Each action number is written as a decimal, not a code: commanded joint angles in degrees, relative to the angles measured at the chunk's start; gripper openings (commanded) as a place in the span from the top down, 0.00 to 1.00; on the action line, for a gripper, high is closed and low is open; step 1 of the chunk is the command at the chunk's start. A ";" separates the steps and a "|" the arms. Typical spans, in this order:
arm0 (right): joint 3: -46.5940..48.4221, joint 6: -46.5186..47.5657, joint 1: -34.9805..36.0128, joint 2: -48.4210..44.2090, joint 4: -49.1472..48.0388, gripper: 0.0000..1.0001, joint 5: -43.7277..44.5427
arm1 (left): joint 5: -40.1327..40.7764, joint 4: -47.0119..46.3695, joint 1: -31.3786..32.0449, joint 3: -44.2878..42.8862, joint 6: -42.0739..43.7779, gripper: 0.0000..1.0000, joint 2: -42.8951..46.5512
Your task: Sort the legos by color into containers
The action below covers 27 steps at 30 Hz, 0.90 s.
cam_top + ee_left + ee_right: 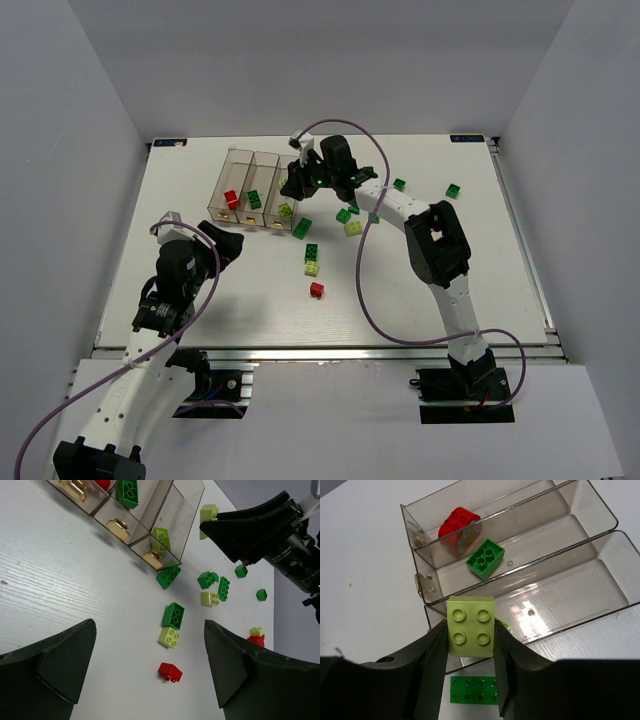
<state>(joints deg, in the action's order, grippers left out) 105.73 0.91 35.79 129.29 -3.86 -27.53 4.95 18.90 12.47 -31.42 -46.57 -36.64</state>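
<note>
Top view: the right gripper (300,183) hangs over the bins (238,160), above the one nearest it. The left gripper (224,246) waits by their near end. Many loose bricks (311,251) lie scattered on the table (200,300).

Left wrist: its jaws are spread wide and hold nothing.

Right wrist: the fingers are clenched on a pale brick (470,626) above the third bin. One red brick (459,526) and one green brick (485,558) are already sorted. The sorting looks barely begun.
</note>
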 commanded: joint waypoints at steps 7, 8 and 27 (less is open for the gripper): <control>6.41 -1.08 1.30 4.91 -6.60 0.68 1.25 | -4.67 -1.49 -0.34 0.83 0.60 0.02 -0.53; 6.33 -0.91 1.39 5.09 -6.60 0.66 1.25 | -4.86 -1.58 -0.34 0.83 0.77 0.02 -0.80; 5.89 7.17 0.86 -0.79 -3.18 0.11 0.98 | -17.09 -4.23 0.71 -1.80 5.95 0.12 -10.90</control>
<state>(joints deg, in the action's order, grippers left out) 109.49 4.12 37.10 134.78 -7.33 -25.93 -9.54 13.74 12.51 -30.76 -43.72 -45.69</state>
